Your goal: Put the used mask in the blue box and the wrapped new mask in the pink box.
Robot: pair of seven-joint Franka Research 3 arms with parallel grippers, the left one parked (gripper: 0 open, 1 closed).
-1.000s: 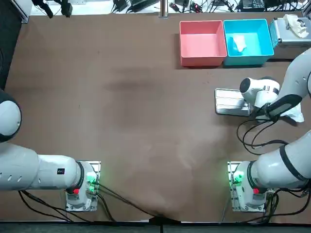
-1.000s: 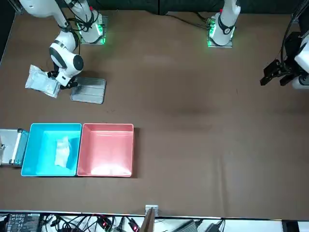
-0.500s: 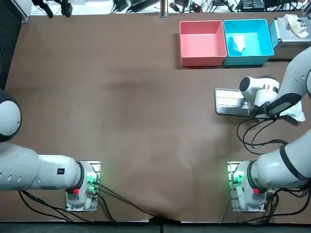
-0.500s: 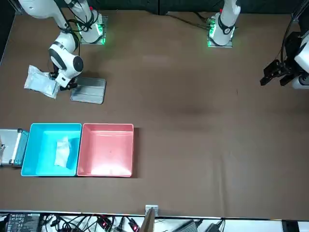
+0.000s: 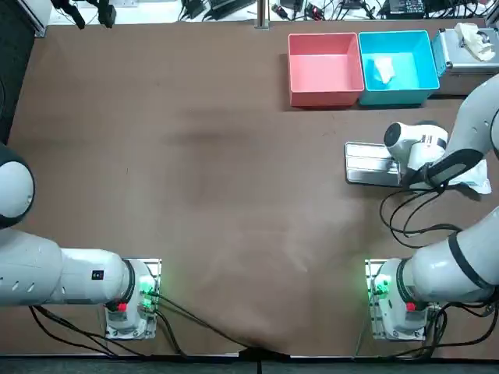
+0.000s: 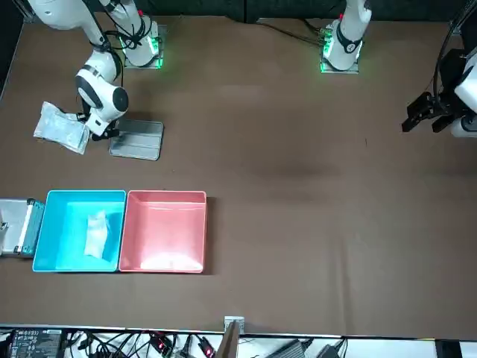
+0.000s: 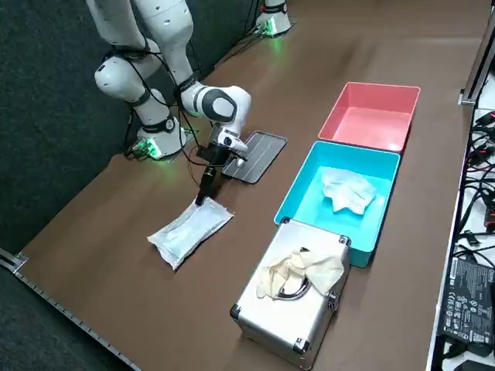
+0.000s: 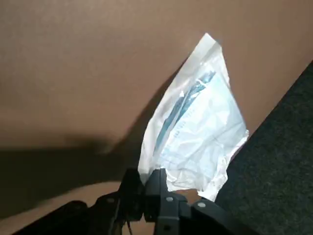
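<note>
The wrapped new mask is a clear, crinkled packet near the table's right edge, on the left in the front view and partly under the arm from above. My right gripper is shut on one corner of it; the wrist view shows the packet hanging from the closed fingertips. The rest of the packet seems to lie on the table. The used mask lies crumpled inside the blue box. The pink box beside it holds nothing.
A flat grey metal tray lies just beside my wrist, between the packet and the table's middle. A silver case with pale gloves on top stands next to the blue box, by the right edge. Cables trail from the arm base.
My right gripper has pulled the wrapped mask a little further toward the table's right edge. The boxes, tray and used mask have not moved.
</note>
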